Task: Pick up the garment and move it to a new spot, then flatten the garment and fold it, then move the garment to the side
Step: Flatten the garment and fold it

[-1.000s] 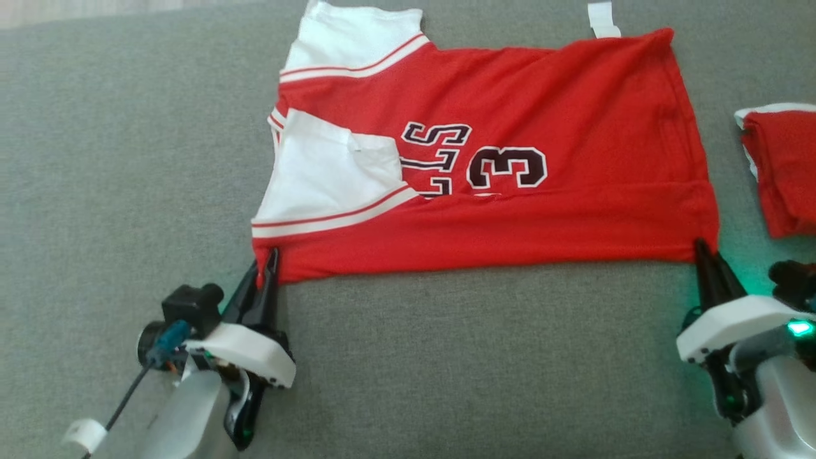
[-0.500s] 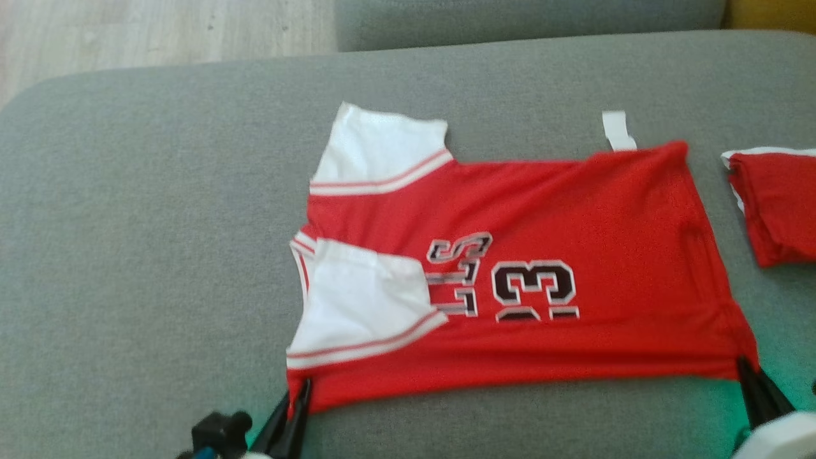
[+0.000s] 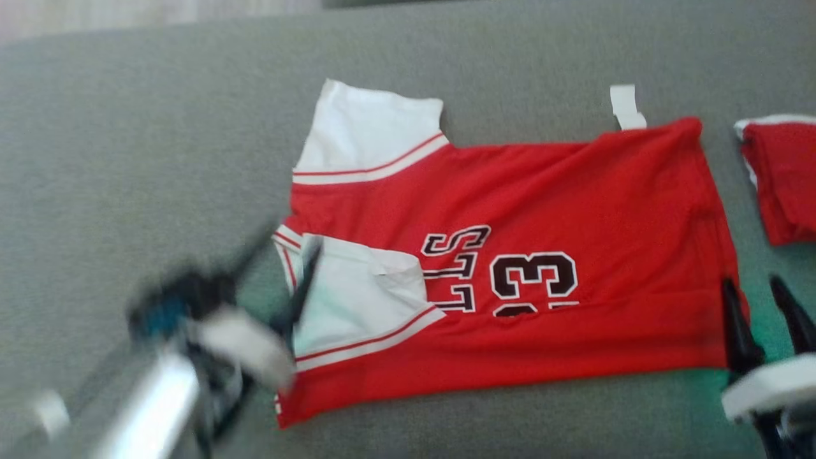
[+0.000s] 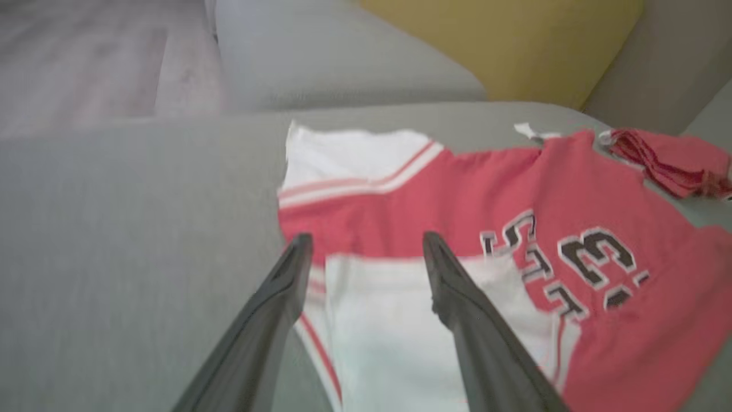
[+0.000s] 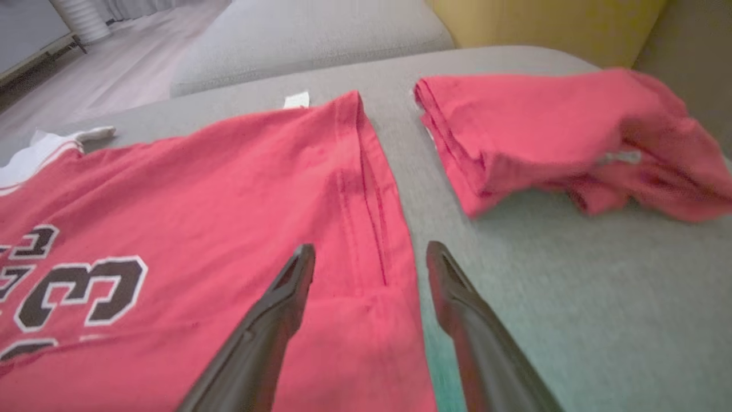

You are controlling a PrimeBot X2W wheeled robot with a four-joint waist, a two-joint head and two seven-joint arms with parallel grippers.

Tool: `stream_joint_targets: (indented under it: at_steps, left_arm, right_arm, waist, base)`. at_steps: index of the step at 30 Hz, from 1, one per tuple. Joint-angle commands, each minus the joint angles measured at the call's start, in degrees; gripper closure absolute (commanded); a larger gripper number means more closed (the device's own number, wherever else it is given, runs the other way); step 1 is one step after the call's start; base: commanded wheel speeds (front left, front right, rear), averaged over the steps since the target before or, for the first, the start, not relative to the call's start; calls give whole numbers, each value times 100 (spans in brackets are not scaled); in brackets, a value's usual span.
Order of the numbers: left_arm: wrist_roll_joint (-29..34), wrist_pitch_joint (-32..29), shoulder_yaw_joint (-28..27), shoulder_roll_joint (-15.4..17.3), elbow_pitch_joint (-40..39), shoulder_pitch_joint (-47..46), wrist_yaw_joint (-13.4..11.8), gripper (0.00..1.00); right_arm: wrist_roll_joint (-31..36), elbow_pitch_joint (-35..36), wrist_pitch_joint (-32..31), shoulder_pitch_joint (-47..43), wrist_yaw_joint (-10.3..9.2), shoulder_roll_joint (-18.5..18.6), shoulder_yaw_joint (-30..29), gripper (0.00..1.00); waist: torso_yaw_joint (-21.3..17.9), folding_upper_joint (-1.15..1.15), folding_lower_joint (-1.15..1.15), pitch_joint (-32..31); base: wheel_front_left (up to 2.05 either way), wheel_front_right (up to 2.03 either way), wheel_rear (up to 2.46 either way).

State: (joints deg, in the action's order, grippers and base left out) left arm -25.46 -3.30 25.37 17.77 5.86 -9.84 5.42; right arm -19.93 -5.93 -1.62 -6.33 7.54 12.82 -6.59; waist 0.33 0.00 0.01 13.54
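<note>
Jersey, red with white sleeves, lies spread on the grey sofa cushion. Its near long edge is turned up over the body, half covering the lettering, and the near sleeve lies folded inward. At its collar end the left end effector hovers with fingers spread wide, gripping nothing. At its hem end the right end effector is likewise spread and empty, one finger over the cloth, one over the cushion. Beyond the fold, the far sleeve sticks out unfolded. Just past the hem sits another folded red garment. I judge moving and flattening done and one fold laid; the far-side fold, the crosswise folds and setting it aside remain.
</note>
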Motion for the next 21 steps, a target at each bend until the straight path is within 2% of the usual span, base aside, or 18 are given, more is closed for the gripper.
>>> stream_joint_targets:
  at_steps: [1, 5, 12, 16, 21]
  left_arm:
    - [11, -218, -294, 224, -330, -721, 55, 0]
    - [-235, -1162, -147, 548, -123, -2077, 171, 0]
    - [-1044, -2977, 345, 1009, 1311, -4081, 204, 0]
    - [-1315, -3430, 414, 1137, 2140, -4715, 205, 0]
    - [-1467, -3395, 538, 1331, 2798, -4989, 205, 0]
  right_arm:
    - [81, 316, -23, 245, -5, 92, 149, 0]
    - [181, 551, -68, 533, -5, 2, 403, 0]
    - [120, 693, -27, 809, -5, -72, 768, 0]
    - [106, 544, 51, 849, -5, -67, 873, 0]
    - [74, 342, 186, 892, -5, -108, 988, 0]
  waist:
    - [-185, 0, -1, 317]
    - [-440, 0, -1, 633]
    - [-941, 0, -1, 1015]
    - [-1188, 0, -1, 1118]
    - [-1448, 0, -1, 1189]
  base:
    - [0, 0, 0]
    - [0, 0, 0]
    - [0, 0, 0]
    - [0, 0, 0]
    - [0, 0, 0]
